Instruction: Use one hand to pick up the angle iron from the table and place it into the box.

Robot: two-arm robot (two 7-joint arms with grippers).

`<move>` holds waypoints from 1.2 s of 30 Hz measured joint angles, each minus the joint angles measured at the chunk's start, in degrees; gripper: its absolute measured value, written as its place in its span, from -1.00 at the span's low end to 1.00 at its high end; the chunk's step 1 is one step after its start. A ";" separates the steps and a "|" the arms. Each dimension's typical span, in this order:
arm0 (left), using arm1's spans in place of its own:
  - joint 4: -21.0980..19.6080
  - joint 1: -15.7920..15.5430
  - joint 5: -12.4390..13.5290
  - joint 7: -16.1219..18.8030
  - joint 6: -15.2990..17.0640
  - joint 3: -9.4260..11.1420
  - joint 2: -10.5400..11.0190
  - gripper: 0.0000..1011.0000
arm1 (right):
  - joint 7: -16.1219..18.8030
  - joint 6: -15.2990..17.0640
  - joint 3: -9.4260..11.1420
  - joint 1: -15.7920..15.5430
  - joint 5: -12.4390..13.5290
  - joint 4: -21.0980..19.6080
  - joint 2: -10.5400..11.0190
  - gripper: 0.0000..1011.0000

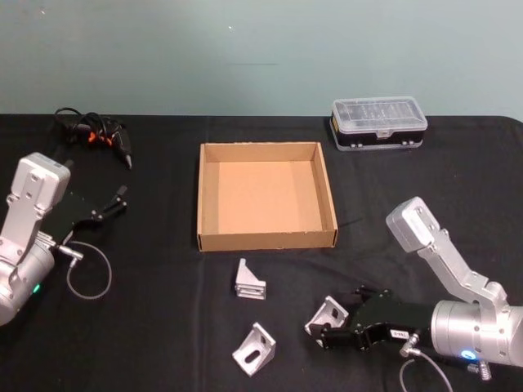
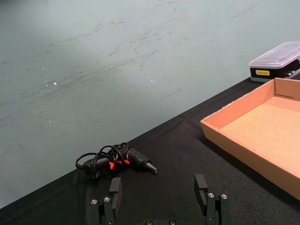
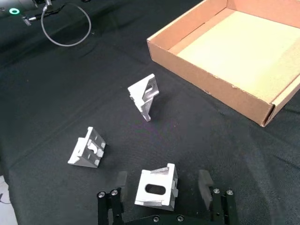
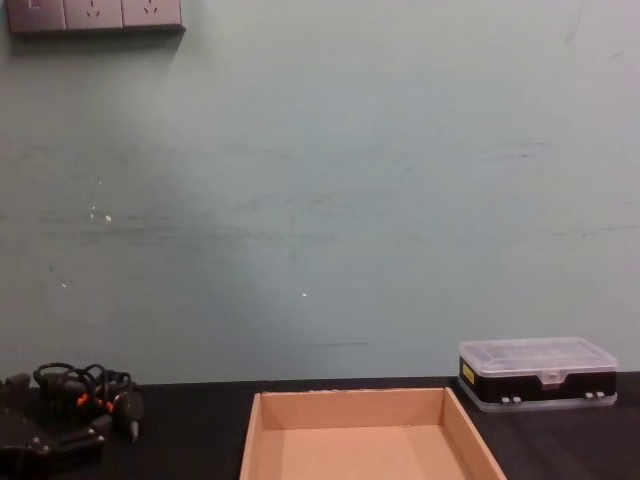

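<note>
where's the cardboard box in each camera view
Head view: box at centre.
Left wrist view: box at right edge.
Right wrist view: box at upper right.
Chest view: box at bottom centre.
Shared landmark in head, left wrist, chest: clear-lidded case off its far right corner.

Tan box [image 1: 200, 196], silver angle irons [image 1: 250, 280], black table [image 1: 147, 327], pale teal wall [image 1: 245, 49].
</note>
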 joint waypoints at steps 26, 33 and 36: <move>0.00 0.00 0.00 0.00 0.00 0.00 0.00 1.00 | 0.39 -1.42 0.41 -0.27 -1.81 0.15 -0.46 -0.57; 0.00 0.00 0.00 0.00 0.00 0.00 0.00 1.00 | 0.50 -2.13 0.72 -0.61 -2.26 0.20 -0.50 -0.81; 0.00 0.00 0.00 0.00 0.00 0.00 0.00 1.00 | 0.41 -2.68 1.20 -1.14 -2.34 -0.11 -0.49 -0.81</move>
